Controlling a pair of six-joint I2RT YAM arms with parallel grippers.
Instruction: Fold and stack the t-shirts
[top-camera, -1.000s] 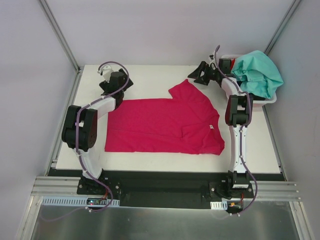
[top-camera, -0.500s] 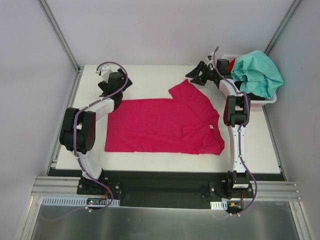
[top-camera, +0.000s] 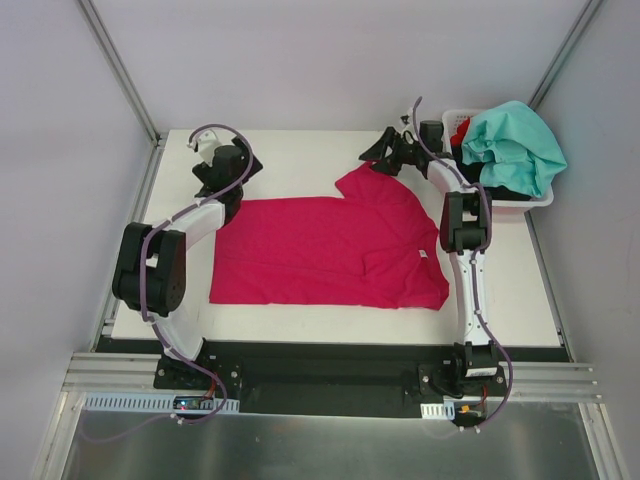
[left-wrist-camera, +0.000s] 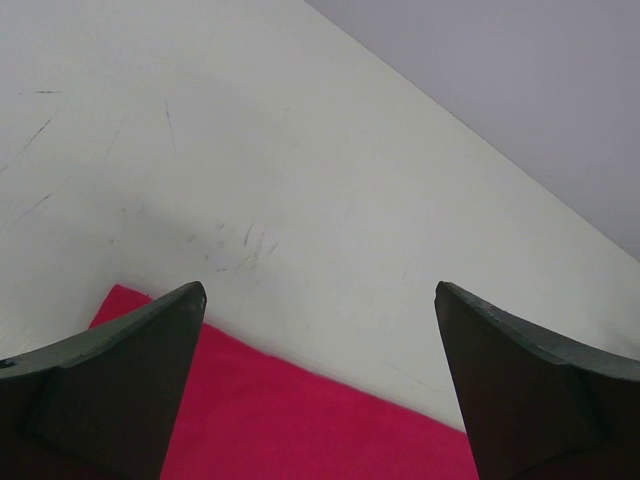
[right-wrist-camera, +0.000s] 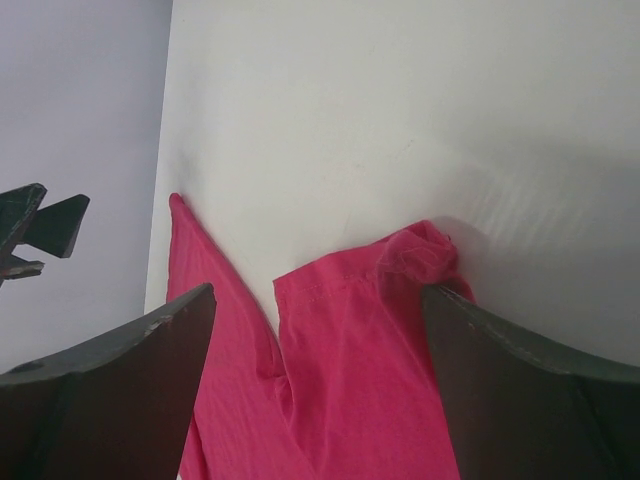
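On the white desk inside grey walls, a pink t-shirt is lying flat, the left jaws and right jaws are hanging wide open, gripping nothing, over its far edge, and a teal t-shirt is spilling from the corner basket.

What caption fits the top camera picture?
Left claw and right claw, both open, poised by the pink t-shirt's far edge.
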